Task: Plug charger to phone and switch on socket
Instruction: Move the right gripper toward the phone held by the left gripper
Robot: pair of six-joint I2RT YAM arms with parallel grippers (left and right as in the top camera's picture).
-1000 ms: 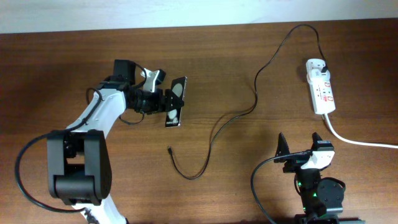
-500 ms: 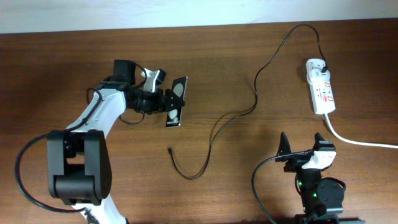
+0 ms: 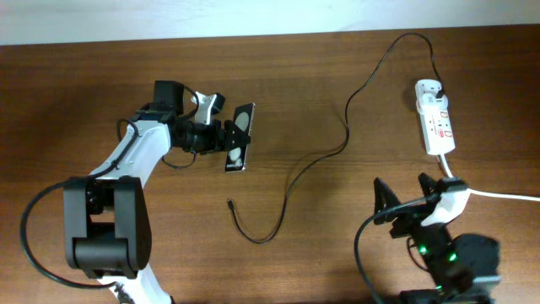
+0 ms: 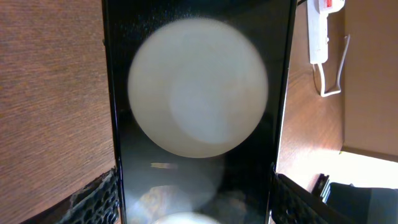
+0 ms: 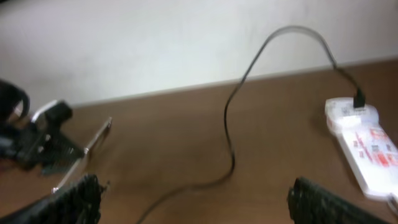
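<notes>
The black phone (image 3: 239,138) with two white spots is held on edge above the table by my left gripper (image 3: 226,137), which is shut on it. The phone fills the left wrist view (image 4: 199,112). The black charger cable (image 3: 291,179) runs from its plug in the white socket (image 3: 435,127) across the table to its small tip (image 3: 231,203), which lies below the phone. My right gripper (image 3: 407,201) is open and empty near the front edge, right of the cable. The right wrist view shows the cable (image 5: 231,149), the socket (image 5: 364,149) and the phone (image 5: 87,152).
The socket's thick white cord (image 3: 485,191) runs off the right edge, close behind my right arm. A pale wall (image 3: 253,17) borders the far side of the wooden table (image 3: 337,84).
My right arm has lifted; its gripper stays open. The left arm and phone have not moved.
</notes>
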